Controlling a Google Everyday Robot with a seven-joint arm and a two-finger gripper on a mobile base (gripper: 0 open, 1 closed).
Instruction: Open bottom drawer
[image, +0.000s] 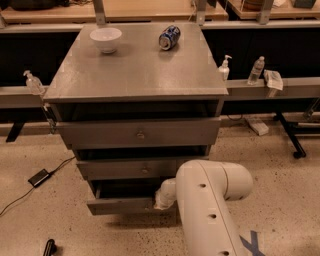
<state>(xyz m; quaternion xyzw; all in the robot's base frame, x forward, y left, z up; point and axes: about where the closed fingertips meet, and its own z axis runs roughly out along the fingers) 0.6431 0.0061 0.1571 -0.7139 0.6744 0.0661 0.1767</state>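
The grey cabinet (135, 75) has three drawers. Its bottom drawer (120, 205), a slim grey front, stands pulled out a little, with a dark gap above it. My gripper (161, 200) is at the right end of the visible drawer front, at the tip of the white arm (210, 205). The arm hides the drawer's knob and right part. The middle drawer (125, 169) and the top drawer (140, 134) also sit slightly forward of the frame.
A white bowl (105, 39) and a blue can (169, 37) lying on its side rest on the cabinet top. Bottles (255, 70) stand on the rail to the right, and one (33, 82) to the left. A black device (38, 177) with a cable lies on the floor at left.
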